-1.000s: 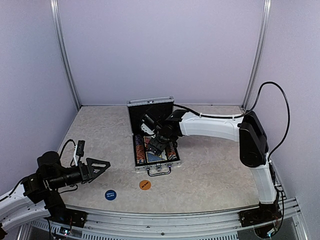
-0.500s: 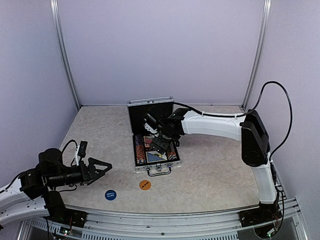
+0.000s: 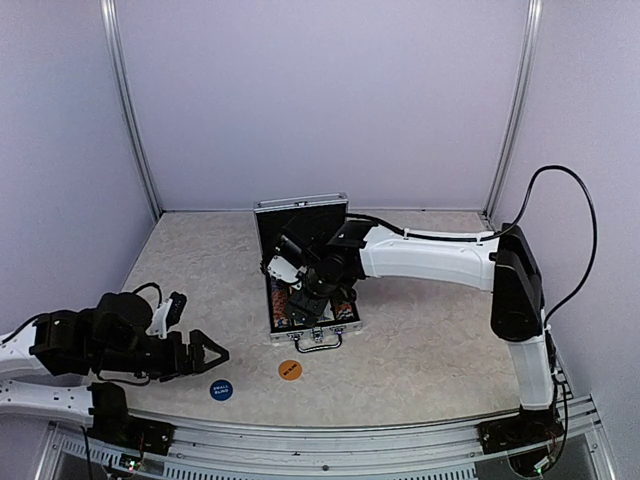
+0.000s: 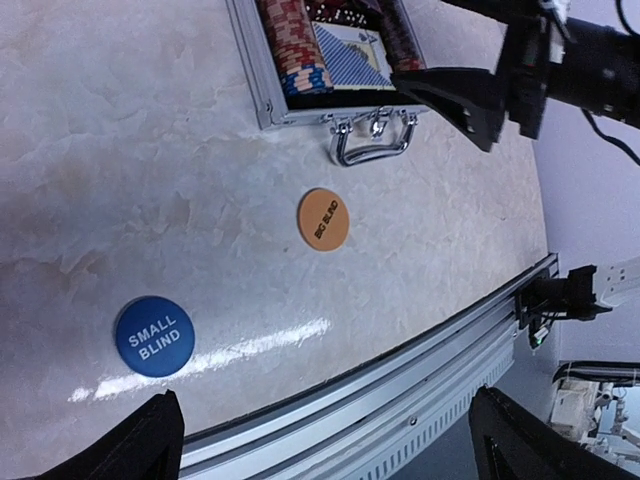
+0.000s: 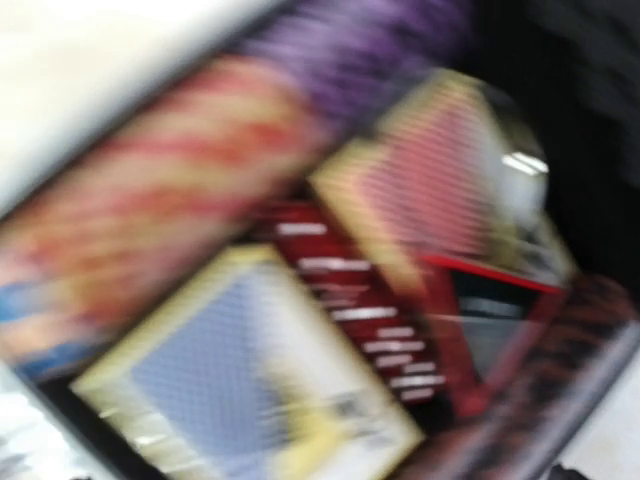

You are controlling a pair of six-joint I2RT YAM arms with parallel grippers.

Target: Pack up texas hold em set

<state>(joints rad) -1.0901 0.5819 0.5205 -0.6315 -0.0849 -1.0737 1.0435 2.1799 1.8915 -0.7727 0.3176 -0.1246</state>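
Note:
The silver briefcase (image 3: 312,330) lies open mid-table with its black lid (image 3: 300,228) upright. Striped chips (image 4: 295,45) and a blue-backed card deck (image 4: 352,60) lie inside, and the metal handle (image 4: 375,140) faces the near edge. A blue "SMALL BLIND" disc (image 3: 221,389) (image 4: 154,336) and an orange "BIG BLIND" disc (image 3: 290,370) (image 4: 323,219) lie on the table in front of the case. My left gripper (image 3: 207,353) is open and empty, low, just left of the blue disc. My right gripper (image 3: 290,277) hovers over the case's left side. Its wrist view is blurred: blue deck (image 5: 230,385), red deck (image 5: 440,190), chips (image 5: 150,200).
The table's near edge has a metal rail (image 4: 400,390) close in front of the two discs. The right arm's white link (image 3: 430,255) stretches across the table from the right. Side walls stand at both sides of the table.
My right gripper has shifted left over the case's left chip row. My left arm has swung toward the table's near edge, closer to the blue disc, jaws still open.

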